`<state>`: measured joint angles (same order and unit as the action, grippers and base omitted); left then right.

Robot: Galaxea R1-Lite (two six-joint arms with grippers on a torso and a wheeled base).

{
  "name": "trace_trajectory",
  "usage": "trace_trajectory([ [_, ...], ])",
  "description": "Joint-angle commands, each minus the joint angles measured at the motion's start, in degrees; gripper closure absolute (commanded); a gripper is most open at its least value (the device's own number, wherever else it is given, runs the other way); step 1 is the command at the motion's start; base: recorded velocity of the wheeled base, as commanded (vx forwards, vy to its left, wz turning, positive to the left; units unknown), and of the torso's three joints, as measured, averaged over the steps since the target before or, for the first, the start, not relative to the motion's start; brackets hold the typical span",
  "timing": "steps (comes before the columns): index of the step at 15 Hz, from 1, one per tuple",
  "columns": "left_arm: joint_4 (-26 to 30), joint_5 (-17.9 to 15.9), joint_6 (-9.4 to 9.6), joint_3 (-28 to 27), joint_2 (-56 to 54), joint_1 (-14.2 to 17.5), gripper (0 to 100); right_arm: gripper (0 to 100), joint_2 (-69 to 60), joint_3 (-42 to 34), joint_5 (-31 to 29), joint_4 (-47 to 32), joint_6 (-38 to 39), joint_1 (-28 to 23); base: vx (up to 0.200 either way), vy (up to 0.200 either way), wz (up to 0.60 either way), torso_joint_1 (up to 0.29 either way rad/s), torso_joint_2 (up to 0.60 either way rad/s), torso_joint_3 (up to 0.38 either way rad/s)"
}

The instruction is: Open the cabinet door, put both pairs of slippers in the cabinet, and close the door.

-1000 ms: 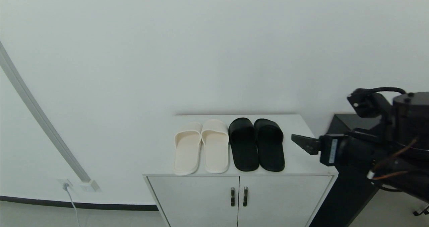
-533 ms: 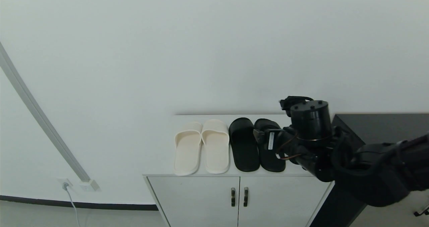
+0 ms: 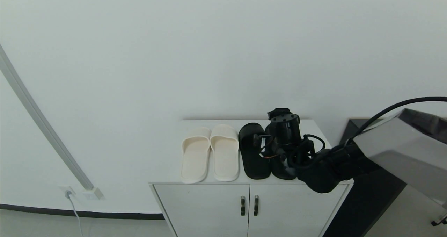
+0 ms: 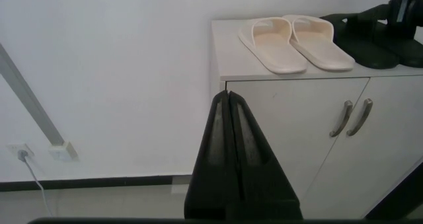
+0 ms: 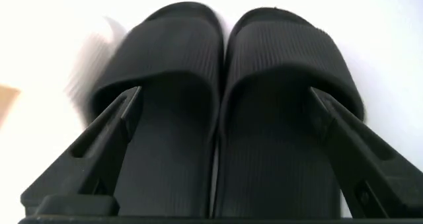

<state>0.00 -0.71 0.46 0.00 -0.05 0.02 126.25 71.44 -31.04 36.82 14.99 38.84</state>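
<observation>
A white cabinet point(image 3: 195, 203) stands against the wall with both doors shut, its two handles point(image 3: 248, 205) side by side at the middle. On top lie a cream pair of slippers point(image 3: 209, 153) and, to their right, a black pair of slippers point(image 3: 253, 151). My right arm's wrist point(image 3: 284, 130) hangs over the right black slipper and hides most of it. In the right wrist view my right gripper point(image 5: 225, 92) is open wide, one finger over each black slipper point(image 5: 277, 125). My left gripper point(image 4: 229, 97) is shut and empty, held higher than the cabinet point(image 4: 291, 112) top, toward its left side.
A dark piece of furniture point(image 3: 363, 202) stands just right of the cabinet. On the wall at the left are a slanting grey conduit point(image 3: 38, 120) and a socket with a plugged cable point(image 3: 68, 194). Open floor lies left of the cabinet.
My right arm has swung left, from beside the cabinet's right edge to above the black slippers. The slippers, the doors and the left gripper have not moved.
</observation>
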Motion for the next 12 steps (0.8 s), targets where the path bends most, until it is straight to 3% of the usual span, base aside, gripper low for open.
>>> trace_trajectory([
  [1, 0.00, 0.00, -0.02, 0.00, 0.05, -0.02, 100, 0, 4.27, 2.65, -0.08, 0.19, -0.32, -0.34, 0.000, 0.000, 0.00, 0.000, 0.00, 0.000],
  [8, 0.00, 0.00, -0.11, -0.09, 0.05, 0.06, 100, 0, 11.39, 13.29, -0.87, 0.10, -2.87, -1.75, 0.000, 0.000, 0.00, 0.000, 0.00, 0.000],
  [12, 0.00, 0.00, -0.11, 0.00, 0.05, 0.06, 100, 0, 12.97, 15.40, -0.95, 0.10, -2.78, -2.63, 0.000, 0.000, 0.00, 0.000, 0.00, 0.000],
])
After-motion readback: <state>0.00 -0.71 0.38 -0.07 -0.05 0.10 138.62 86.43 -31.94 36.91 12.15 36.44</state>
